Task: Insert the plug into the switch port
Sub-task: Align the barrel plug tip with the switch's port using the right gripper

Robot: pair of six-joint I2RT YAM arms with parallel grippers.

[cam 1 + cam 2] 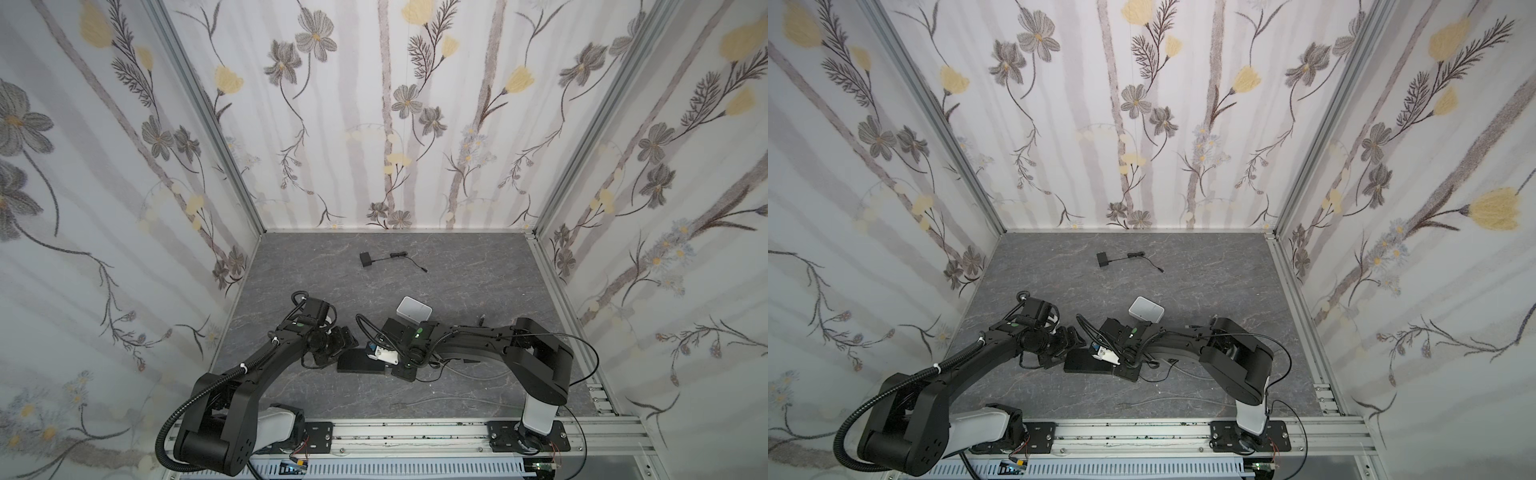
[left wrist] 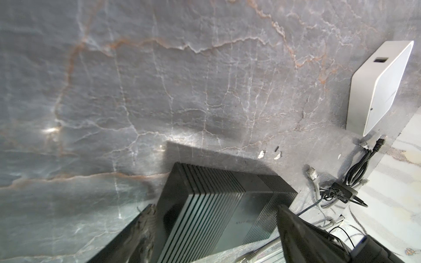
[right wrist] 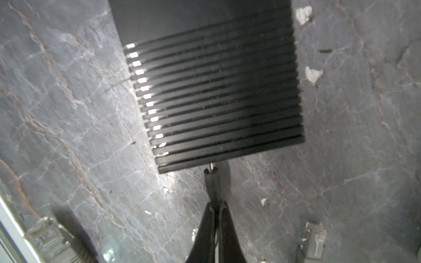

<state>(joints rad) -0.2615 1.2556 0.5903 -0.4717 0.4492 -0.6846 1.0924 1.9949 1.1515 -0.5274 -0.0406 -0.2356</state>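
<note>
My right gripper [image 3: 217,205] is shut on the plug [image 3: 213,182], a thin dark barrel plug. Its metal tip meets the near side face of a black ribbed box [image 3: 211,91]. That box lies flat at the table's middle in both top views [image 1: 359,361] [image 1: 1086,360]. My left gripper [image 2: 216,206] is open, one finger on each side of the box's other end. The switch port [image 2: 381,60] is in the black box's near side face, at the plug's tip; a flat white box [image 1: 414,309] lies apart from both grippers.
A black power adapter [image 1: 365,259] with a thin cord lies near the back wall. Grey network plugs [image 3: 50,236] [image 3: 313,236] lie on either side of my right gripper. A bundle of black cable [image 2: 355,177] sits beside the white box. A grey cable [image 1: 436,401] runs near the front rail.
</note>
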